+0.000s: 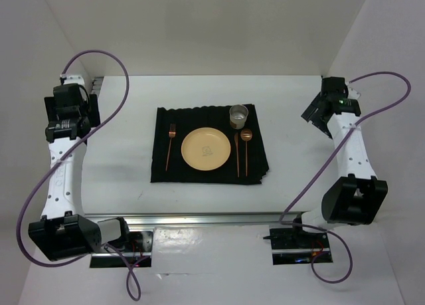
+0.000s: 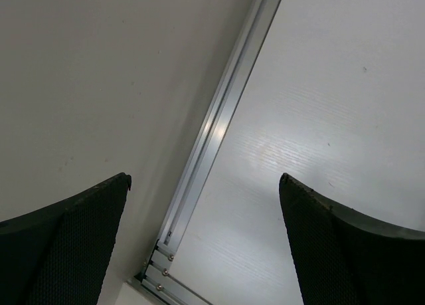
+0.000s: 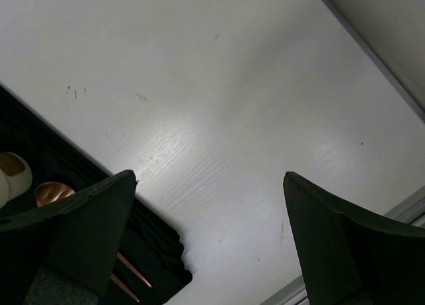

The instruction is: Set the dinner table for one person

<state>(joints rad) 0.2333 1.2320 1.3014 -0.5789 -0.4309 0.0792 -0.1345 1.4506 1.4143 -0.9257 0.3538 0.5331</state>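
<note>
Big flat white surface (image 1: 119,179), black square cloth mat (image 1: 163,169) on it, round yellow plate (image 1: 205,149) on the mat, left claw (image 2: 206,185) wide apart, right claw (image 3: 211,179) wide apart, both empty.

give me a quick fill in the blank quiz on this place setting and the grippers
1. The fork lies to the ____ of the yellow plate.
2. The metal cup stands at the far right corner of the ____ mat.
3. The left gripper and the right gripper are both ____ and hold nothing.
Missing words: left; black; open.
</note>
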